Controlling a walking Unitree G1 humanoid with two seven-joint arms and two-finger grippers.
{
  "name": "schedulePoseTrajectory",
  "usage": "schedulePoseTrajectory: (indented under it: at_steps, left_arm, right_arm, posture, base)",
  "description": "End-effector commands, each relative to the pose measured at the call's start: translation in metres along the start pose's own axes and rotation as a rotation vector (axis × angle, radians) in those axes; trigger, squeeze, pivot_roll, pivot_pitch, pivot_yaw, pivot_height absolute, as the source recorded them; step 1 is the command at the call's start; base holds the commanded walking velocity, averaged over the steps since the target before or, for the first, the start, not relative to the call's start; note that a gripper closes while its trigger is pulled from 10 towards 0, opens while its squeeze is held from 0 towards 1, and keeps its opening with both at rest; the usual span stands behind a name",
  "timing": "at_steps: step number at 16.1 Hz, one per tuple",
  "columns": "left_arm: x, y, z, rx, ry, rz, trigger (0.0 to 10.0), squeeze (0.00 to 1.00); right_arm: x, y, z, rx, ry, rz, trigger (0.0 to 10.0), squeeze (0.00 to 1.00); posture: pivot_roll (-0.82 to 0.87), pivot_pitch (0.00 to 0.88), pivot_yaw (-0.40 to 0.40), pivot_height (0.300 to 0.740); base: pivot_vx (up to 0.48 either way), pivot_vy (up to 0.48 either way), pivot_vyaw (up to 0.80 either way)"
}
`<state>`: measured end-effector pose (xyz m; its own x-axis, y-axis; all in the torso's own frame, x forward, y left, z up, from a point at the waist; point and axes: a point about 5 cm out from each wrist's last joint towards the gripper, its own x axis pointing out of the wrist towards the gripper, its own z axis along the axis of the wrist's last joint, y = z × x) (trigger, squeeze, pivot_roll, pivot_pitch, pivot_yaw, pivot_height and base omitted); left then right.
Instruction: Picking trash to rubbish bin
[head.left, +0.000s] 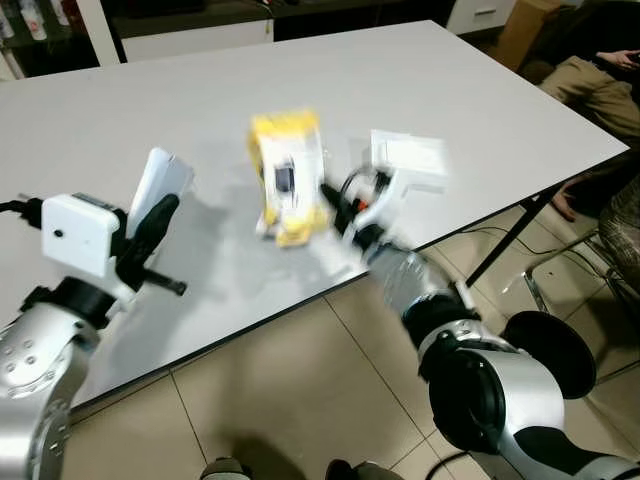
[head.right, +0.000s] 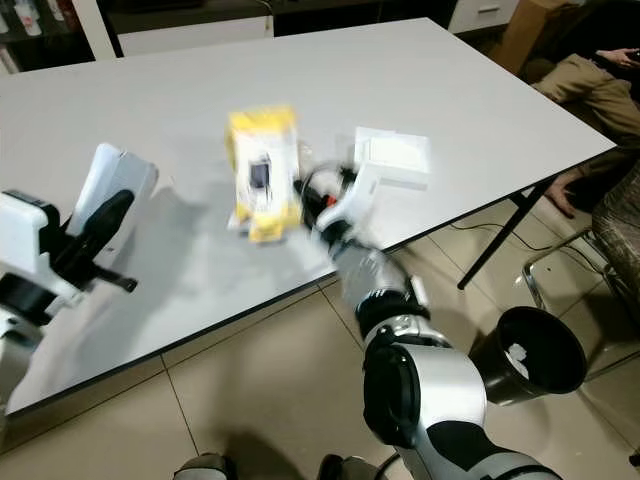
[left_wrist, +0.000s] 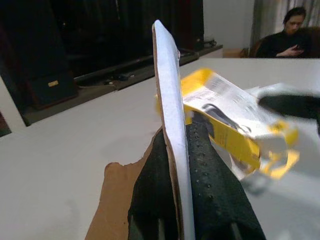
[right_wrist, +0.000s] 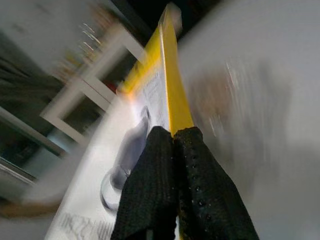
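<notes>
2 end effectors (head.left: 150, 235) (head.left: 335, 205) hold 2 items (head.left: 160, 180) (head.left: 287, 175).

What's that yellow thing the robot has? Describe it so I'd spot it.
Above the white table, near the front edge, the right gripper pinches a yellow-and-white package. It is the one yellow item; the left gripper holds a plain white card.

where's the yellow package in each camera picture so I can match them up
Left eye: yellow package centre, above the white table.
Right eye: left of centre.
Left wrist: right of the clamped card.
Right wrist: pinched in the right pincer.
Shared landmark: the white table.
</notes>
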<state>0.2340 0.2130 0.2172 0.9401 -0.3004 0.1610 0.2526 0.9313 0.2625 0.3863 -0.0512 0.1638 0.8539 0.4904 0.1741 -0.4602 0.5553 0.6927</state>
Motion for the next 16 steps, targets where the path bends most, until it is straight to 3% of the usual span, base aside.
schedulePoseTrajectory:
  at_steps: [1, 5, 9, 10, 11, 16]
  left_arm:
    - [0.004, -0.006, -0.004, -0.013, -0.004, -0.010, 0.0, 0.00]
    - [0.020, -0.018, -0.009, -0.059, -0.033, -0.035, 0.0, 0.00]
    - [0.025, -0.024, -0.014, -0.073, -0.037, -0.045, 0.0, 0.00]
    - [0.023, -0.021, -0.014, -0.062, -0.037, -0.037, 0.0, 0.00]
    - [0.021, -0.018, -0.014, -0.053, -0.033, -0.023, 0.0, 0.00]
    - [0.006, -0.002, -0.008, 0.012, -0.019, 0.020, 0.0, 0.00]
  right_arm:
    - [-0.001, 0.003, 0.016, -0.010, -0.061, 0.058, 0.0, 0.00]
    - [-0.022, 0.009, 0.033, -0.140, -0.107, 0.148, 0.0, 0.00]
    - [-0.033, -0.003, 0.018, -0.267, -0.029, 0.042, 0.0, 0.00]
    - [-0.033, -0.008, 0.014, -0.320, 0.007, -0.022, 10.0, 0.00]
    - [-0.031, -0.008, 0.012, -0.346, 0.032, -0.036, 10.0, 1.00]
    - [-0.006, -0.004, 0.003, -0.235, 0.082, -0.068, 10.0, 1.00]
  posture:
    - [0.20, 0.067, -0.095, 0.740]
    - [0.14, 0.037, -0.076, 0.740]
    - [0.12, 0.033, -0.070, 0.740]
    - [0.13, 0.036, -0.077, 0.740]
    - [0.14, 0.037, -0.082, 0.740]
    - [0.24, 0.059, -0.113, 0.740]
  base:
    - [0.000, 0.000, 0.00]
    - [0.000, 0.000, 0.00]
    - [0.000, 0.000, 0.00]
    - [0.000, 0.000, 0.00]
    - [0.000, 0.000, 0.00]
    - [0.000, 0.000, 0.00]
